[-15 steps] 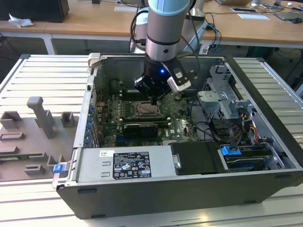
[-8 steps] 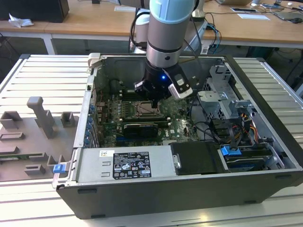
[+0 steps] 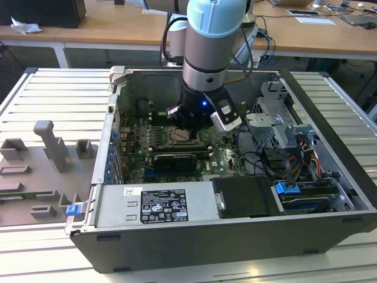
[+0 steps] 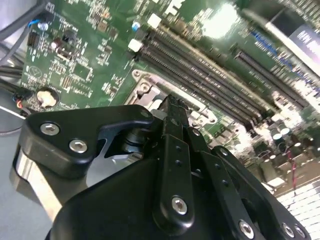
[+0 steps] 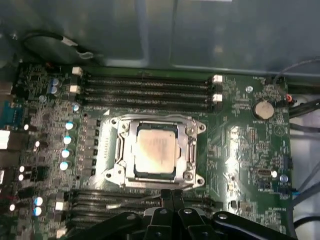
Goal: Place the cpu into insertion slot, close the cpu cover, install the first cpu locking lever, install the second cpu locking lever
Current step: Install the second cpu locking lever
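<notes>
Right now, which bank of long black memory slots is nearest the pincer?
The bank of long black memory slots right by the black pincer, its fingertips over it. The other bank lies beyond the silvery metal cpu cover, by the grey case wall.

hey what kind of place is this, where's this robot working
Likely a robotics lab or test workshop: an open computer case lies on a slatted metal bench, grey fixture blocks stand beside it, and cluttered wooden desks stand behind.

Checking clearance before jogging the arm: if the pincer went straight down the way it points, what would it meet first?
Probably the cpu cover, closed over the cpu in the insertion slot. In the first wrist view the pincer sits at the cover's edge, so it might meet the frame or the memory slots instead; depth is unclear.
</notes>
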Tool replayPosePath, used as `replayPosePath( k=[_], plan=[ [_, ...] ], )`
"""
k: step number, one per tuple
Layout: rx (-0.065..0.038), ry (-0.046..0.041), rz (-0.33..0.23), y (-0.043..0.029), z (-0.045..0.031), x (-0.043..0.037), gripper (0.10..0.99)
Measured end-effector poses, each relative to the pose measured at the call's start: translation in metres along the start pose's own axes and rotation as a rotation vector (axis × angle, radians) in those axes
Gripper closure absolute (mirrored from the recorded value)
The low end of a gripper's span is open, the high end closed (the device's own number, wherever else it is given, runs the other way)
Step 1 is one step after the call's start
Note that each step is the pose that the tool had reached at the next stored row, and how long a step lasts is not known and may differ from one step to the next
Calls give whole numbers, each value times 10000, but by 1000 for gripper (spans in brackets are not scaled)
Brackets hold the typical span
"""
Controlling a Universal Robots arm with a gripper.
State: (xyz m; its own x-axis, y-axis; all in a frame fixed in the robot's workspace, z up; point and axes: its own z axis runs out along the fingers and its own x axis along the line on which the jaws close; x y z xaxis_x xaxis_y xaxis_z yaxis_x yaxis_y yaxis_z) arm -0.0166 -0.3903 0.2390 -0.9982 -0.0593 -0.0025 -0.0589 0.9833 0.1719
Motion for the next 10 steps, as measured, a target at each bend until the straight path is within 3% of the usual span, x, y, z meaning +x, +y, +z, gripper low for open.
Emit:
replayPosePath(
  k=[1,3,6,9,10],
  plan=[
    [-20,-1,1,-16,-2,23,980],
    [-79,-5,0,-23,1,197,980],
    [-96,-5,-3,-23,52,357,980],
    [-116,-4,-13,-38,158,420,980],
    [-192,-8,-15,-43,168,423,980]
  ],
)
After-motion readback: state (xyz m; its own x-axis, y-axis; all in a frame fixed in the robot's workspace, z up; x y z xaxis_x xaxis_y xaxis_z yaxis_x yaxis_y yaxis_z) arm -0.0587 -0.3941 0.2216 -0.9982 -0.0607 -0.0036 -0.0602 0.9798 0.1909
